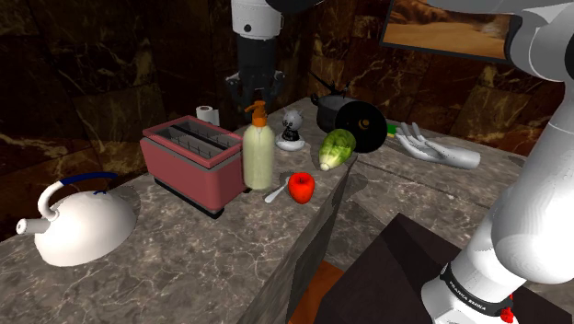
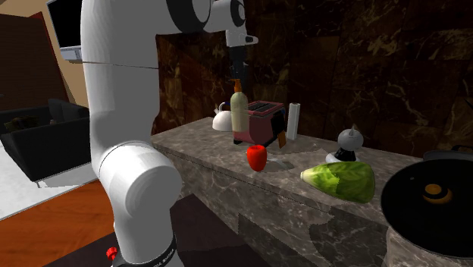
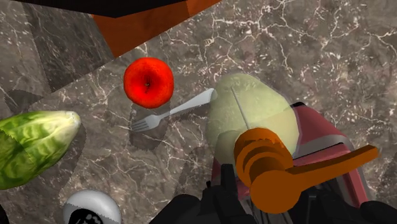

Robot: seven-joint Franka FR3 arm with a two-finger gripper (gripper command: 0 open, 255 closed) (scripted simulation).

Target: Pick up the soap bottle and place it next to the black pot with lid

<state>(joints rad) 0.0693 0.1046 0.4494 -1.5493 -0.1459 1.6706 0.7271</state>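
- The jaws hang released over the soap bottle, which stands upright on the surface just beside the red toaster.
- Pinching only the slim orange pump could let the bottle slip or topple against the toaster.

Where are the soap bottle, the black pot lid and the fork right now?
soap bottle (image 1: 258, 158), shoulder view, middle of its pale body.
black pot lid (image 1: 361, 127), shoulder view, centre of the round disc, at the knob.
fork (image 3: 173, 113), wrist view, midway along the handle.
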